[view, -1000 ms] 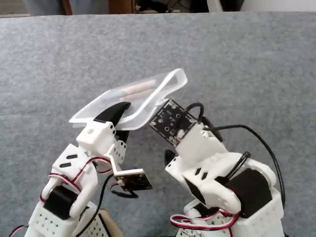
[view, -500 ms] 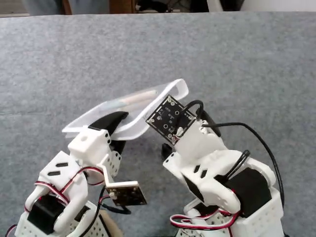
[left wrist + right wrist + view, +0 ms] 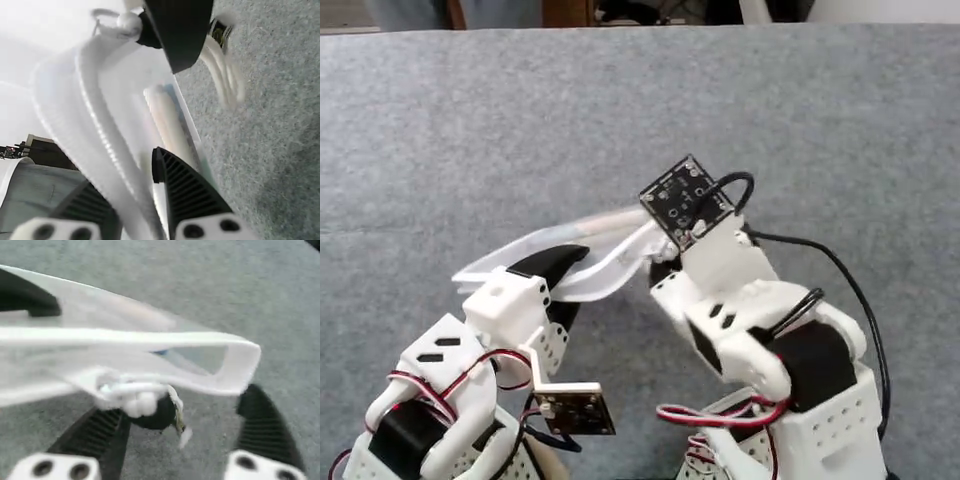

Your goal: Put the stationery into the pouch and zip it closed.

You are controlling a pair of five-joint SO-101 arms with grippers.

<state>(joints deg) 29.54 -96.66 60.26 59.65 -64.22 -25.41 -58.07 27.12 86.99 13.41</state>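
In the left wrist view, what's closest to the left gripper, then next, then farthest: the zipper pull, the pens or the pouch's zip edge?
1. Zip edge: held in the left gripper.
2. Pens: inside the pouch, a bit beyond.
3. Zipper pull: far end, beside the right gripper.

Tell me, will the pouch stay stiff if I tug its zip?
Probably floppy: the pouch curves and sags beyond the left gripper clamping its edge. Likely light, its thin clear walls showing stationery inside.

Translucent white pouch (image 3: 575, 262) raised above table (image 3: 820, 120), mouth end gaping; pale pen-like stationery (image 3: 167, 125) lying inside.
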